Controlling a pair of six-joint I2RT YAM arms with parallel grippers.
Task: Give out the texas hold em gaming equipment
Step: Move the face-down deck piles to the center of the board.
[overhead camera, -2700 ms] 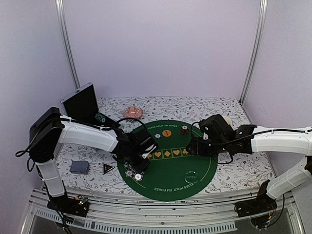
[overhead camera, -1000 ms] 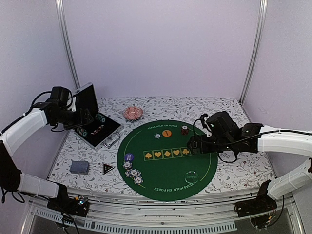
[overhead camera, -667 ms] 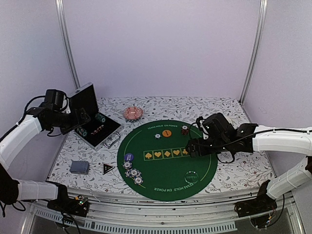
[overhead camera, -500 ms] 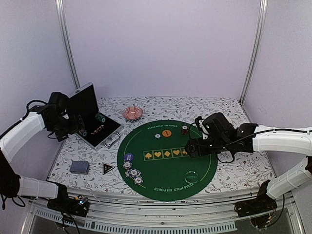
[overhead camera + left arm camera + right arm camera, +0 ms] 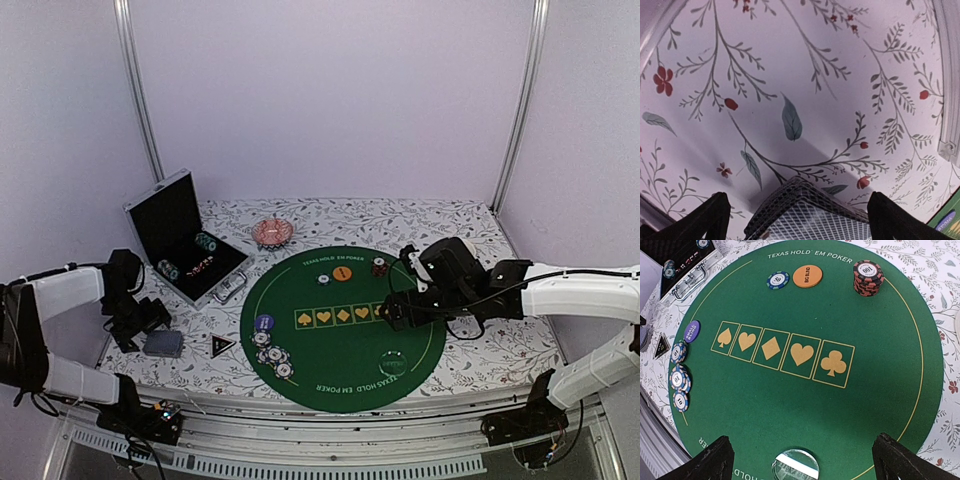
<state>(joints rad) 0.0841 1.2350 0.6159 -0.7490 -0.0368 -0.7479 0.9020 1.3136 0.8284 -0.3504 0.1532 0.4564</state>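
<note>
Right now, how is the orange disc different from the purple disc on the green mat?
The orange disc reads BIG BLIND; the purple disc reads SMALL BLIND. The orange disc lies near the mat's far edge beside a blue 50 chip; the purple disc lies at its left edge, next to blue-and-white chips. Both are flat, round and lie on the green mat.

Left end effector [image 5: 797,212] swung from case [image 5: 172,222] down over card deck [image 5: 163,343]

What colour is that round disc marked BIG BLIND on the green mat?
The big blind disc is orange, clearest in the right wrist view.
</note>
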